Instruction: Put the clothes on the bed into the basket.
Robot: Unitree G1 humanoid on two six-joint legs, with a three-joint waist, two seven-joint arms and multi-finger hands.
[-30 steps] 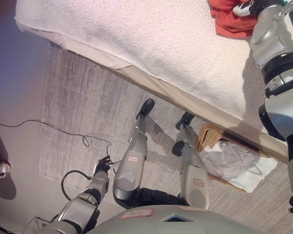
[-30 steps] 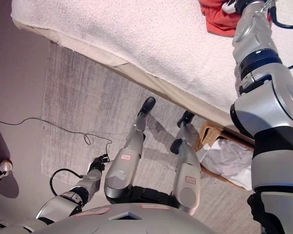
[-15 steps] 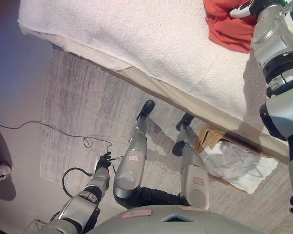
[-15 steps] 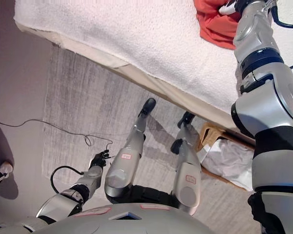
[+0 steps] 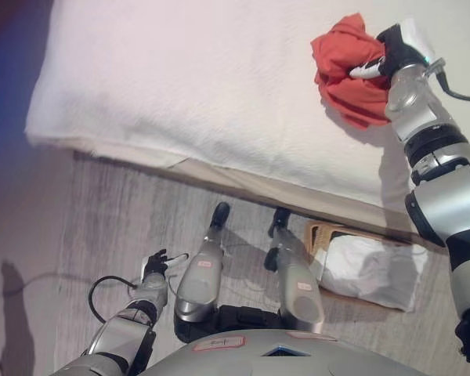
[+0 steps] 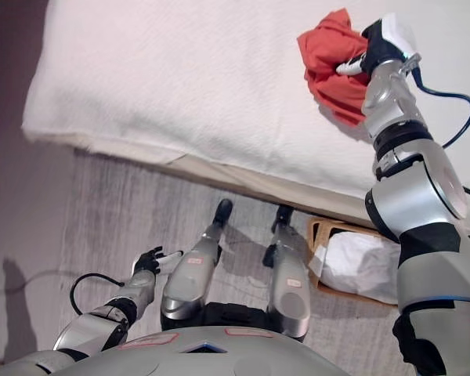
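While the robot looks down from above, a wide bed (image 5: 204,86) with a white textured cover fills the upper part of the frame. At the upper right, the right hand (image 5: 388,55) reaches over the bed, its dark fingers curled into a crumpled red garment (image 5: 343,70). One white-tipped finger (image 5: 363,70) points left across the cloth. The garment is bunched into a loose heap, lying on the cover and touching the hand on its right side.

Below the bed's edge, in the lower right of the frame, a woven basket (image 5: 323,233) sits on the floor, close beside the bed. White cloth (image 5: 368,270) fills it and spills over its rim to the right.

At the lower left, the left hand (image 5: 158,265) hangs low over a grey rug (image 5: 117,227), well apart from the bed, the garment and the basket. Its fingers are relaxed and spread, holding nothing.
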